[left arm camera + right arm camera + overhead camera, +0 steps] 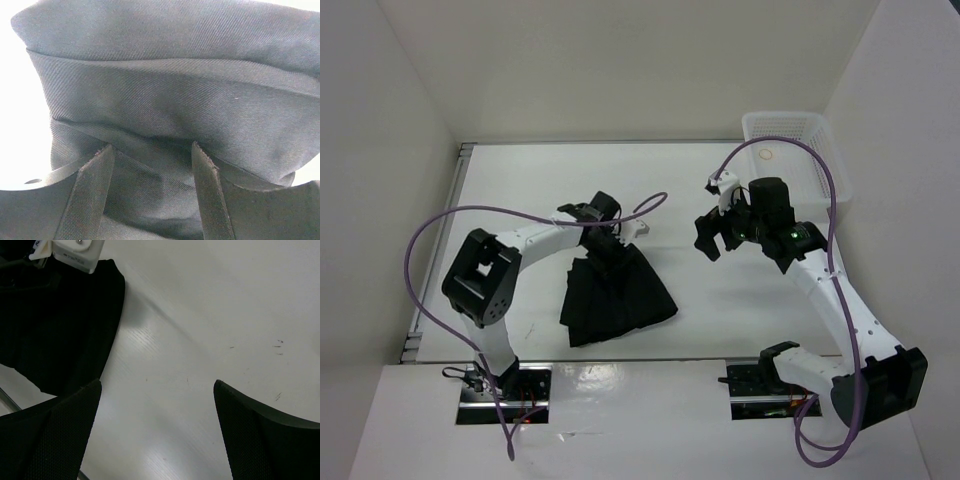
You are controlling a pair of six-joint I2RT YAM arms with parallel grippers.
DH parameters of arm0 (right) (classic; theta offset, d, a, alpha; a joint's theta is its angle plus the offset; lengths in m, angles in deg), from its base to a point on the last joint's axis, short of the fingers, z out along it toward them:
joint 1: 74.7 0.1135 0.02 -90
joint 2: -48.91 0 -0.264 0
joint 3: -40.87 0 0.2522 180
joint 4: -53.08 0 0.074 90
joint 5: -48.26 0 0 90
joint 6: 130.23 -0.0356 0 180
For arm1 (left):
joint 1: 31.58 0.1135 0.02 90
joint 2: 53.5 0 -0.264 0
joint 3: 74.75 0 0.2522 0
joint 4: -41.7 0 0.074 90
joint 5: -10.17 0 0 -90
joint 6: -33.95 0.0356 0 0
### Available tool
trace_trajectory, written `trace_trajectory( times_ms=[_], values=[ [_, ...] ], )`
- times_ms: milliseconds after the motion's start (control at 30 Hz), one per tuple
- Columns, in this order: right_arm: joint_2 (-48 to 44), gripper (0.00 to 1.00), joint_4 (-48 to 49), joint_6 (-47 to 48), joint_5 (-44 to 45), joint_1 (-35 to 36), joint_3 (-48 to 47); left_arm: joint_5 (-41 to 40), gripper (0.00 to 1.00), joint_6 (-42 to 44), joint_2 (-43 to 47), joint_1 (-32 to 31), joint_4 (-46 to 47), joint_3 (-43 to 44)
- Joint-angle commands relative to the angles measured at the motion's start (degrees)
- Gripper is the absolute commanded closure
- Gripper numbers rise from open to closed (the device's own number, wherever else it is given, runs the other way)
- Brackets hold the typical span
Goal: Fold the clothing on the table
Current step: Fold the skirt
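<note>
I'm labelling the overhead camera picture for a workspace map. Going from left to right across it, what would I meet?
left arm's elbow housing → black pleated skirt → right end effector → white mesh basket. The left end effector sits over the skirt's narrow end, so I leave it out.

place: robotics lab cell | cues: white partition walls (620,70); white table (740,310); left arm (525,240), right arm (840,300) bolted on

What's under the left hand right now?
The black skirt: its narrow end lies beneath the left hand, folds bunched between the spread fingers. The table below the fabric is covered, so anything underneath cannot be seen.
</note>
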Motion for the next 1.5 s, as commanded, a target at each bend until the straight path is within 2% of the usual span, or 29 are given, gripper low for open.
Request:
trace_trajectory(
  times_ms=[0,67,167,233,333,467,500,533,633,767,900,1033,1200,1467],
  values=[
    [-0.56,0.03,2.99,-0.09,0.65,-0.40,0.33,0.98,0.30,1.78,0.25,-0.46,-1.61,4.37],
    [-0.56,0.02,3.52,-0.09,1.35,-0.40,0.33,0.98,0.29,2.48,0.95,-1.16,-3.72,6.57],
    [-1.25,0.02,4.04,-0.62,2.84,-0.93,0.33,-0.50,0.23,2.48,11.80,-1.16,-4.96,8.33],
    [-1.87,0.01,4.05,-0.62,2.85,-0.93,0.33,-2.26,0.11,1.87,17.10,-1.16,-5.66,9.03],
    [-2.58,0.01,4.66,-0.62,2.85,-2.07,0.86,-3.05,0.00,0.38,27.39,2.95,-6.19,9.65],
    [-3.19,0.01,6.50,-3.51,2.85,-4.97,1.39,-9.10,0.00,-4.96,44.49,10.33,-0.86,1.33],
    [-3.89,0.01,7.55,-4.48,3.37,-6.37,1.91,-10.25,0.00,-6.29,47.25,13.74,0.21,-3.39],
    [-4.85,0.01,8.43,-5.71,5.72,-7.08,2.61,-11.05,0.00,-7.52,51.80,15.69,0.75,-5.18],
    [-7.49,0.01,12.30,-10.46,12.31,-10.68,4.11,-13.51,0.00,-10.08,57.45,23.08,0.14,-8.96],
    [-12.50,0.01,13.45,-12.75,17.87,-13.41,4.82,-18.78,0.00,-12.45,61.60,29.59,0.66,-13.44],
    [-19.09,0.01,13.45,-13.54,23.14,-14.46,6.83,-18.79,0.00,-12.46,62.31,35.21,1.37,-15.04],
    [-22.62,0.01,8.28,-13.54,24.56,-16.56,7.46,-15.98,0.00,-11.93,61.16,40.83,0.31,-15.04],
    [-29.03,0.01,7.39,-11.87,22.01,-21.76,8.42,-15.10,0.00,-11.40,61.33,41.99,-0.30,-15.04],
    [-29.03,0.01,7.39,-10.73,23.23,-23.43,9.04,-12.73,0.00,-10.88,63.27,41.99,-0.30,-15.04]
  ],
)
